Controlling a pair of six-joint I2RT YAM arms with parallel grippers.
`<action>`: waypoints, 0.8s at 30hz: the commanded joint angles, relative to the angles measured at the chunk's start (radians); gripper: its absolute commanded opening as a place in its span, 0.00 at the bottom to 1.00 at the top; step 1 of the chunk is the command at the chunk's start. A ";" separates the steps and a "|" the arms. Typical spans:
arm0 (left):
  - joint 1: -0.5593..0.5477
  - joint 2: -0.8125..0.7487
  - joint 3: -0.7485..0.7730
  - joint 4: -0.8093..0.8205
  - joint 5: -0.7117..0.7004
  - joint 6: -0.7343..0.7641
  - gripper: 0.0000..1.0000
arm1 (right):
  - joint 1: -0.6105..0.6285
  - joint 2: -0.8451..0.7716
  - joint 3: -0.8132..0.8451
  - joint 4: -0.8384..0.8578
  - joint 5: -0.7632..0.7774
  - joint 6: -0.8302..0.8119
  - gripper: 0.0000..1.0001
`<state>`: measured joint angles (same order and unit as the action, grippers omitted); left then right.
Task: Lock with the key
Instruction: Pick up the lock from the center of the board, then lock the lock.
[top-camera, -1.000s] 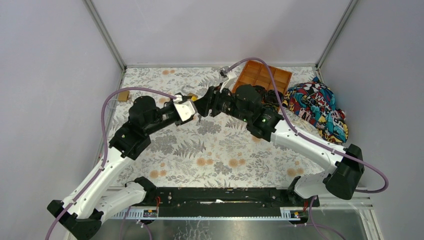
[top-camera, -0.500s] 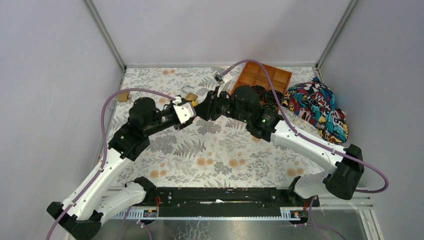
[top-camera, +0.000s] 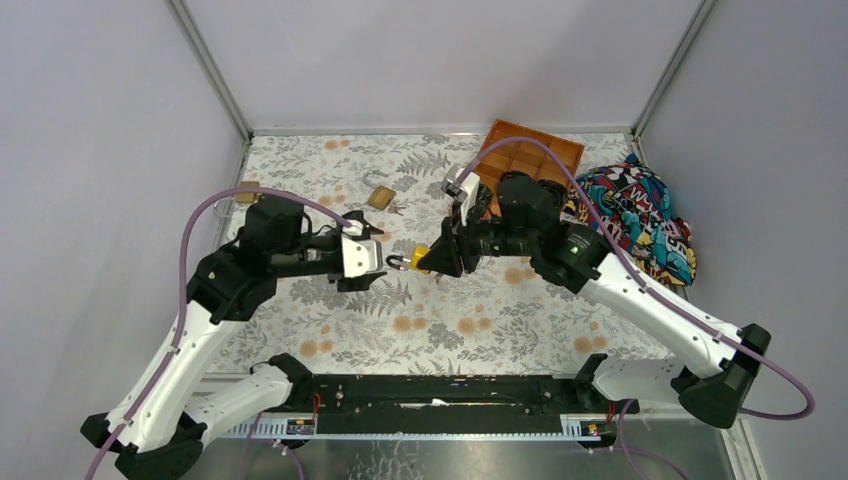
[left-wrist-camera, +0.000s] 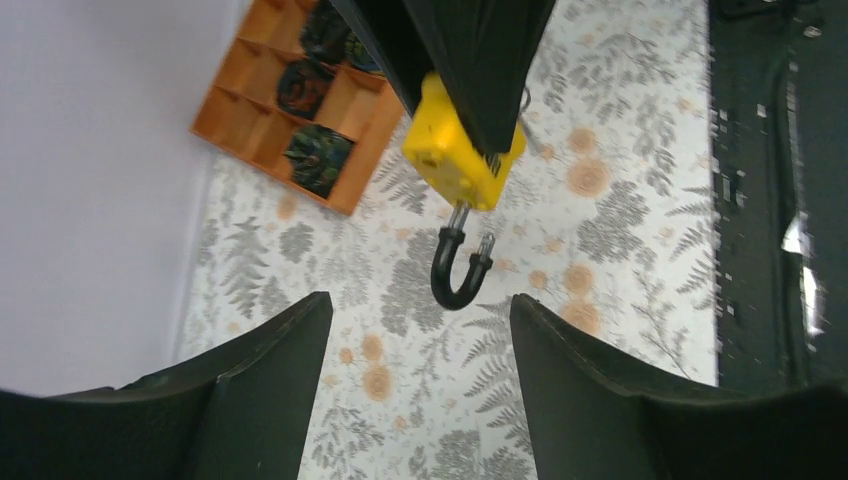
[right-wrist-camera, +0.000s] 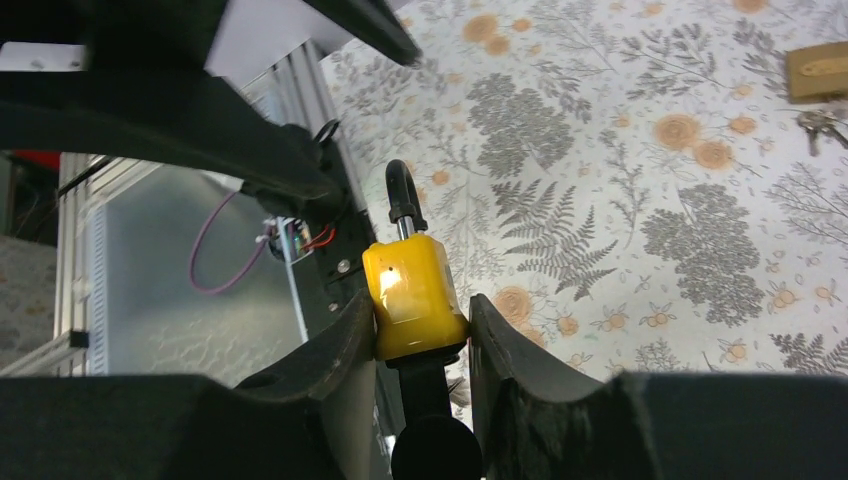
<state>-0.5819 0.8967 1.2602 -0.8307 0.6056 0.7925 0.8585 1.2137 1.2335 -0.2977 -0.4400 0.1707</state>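
My right gripper (top-camera: 436, 258) is shut on a yellow padlock (top-camera: 420, 257) and holds it above the table's middle. In the right wrist view the padlock (right-wrist-camera: 412, 290) sits between the fingers (right-wrist-camera: 345, 335), with a black-headed key (right-wrist-camera: 432, 420) in its underside. Its black shackle (left-wrist-camera: 458, 270) points at my left gripper and looks open, one leg free. My left gripper (top-camera: 368, 258) is open and empty just left of the shackle, its fingers (left-wrist-camera: 265, 370) apart on either side below it.
A brass padlock (top-camera: 379, 196) with small keys (top-camera: 396, 210) lies on the floral cloth behind the grippers. An orange compartment tray (top-camera: 530, 150) and a colourful cloth (top-camera: 640, 215) are at the back right. A small tan object (top-camera: 245, 190) lies far left.
Both grippers have come nearer from the far middle and separated. The right gripper now holds the yellow padlock facing the left gripper. The brass padlock is uncovered on the table.
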 joint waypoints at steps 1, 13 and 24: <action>-0.003 0.035 0.020 -0.117 0.096 0.037 0.72 | -0.002 -0.052 0.061 0.011 -0.133 -0.036 0.00; -0.011 0.058 -0.005 -0.027 0.127 -0.072 0.47 | -0.002 -0.040 0.077 0.039 -0.188 -0.013 0.00; -0.027 0.071 -0.011 -0.026 0.157 -0.073 0.00 | -0.001 -0.019 0.091 0.061 -0.213 -0.008 0.00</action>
<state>-0.6014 0.9672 1.2415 -0.8906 0.7403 0.7227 0.8570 1.2026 1.2602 -0.3237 -0.5941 0.1528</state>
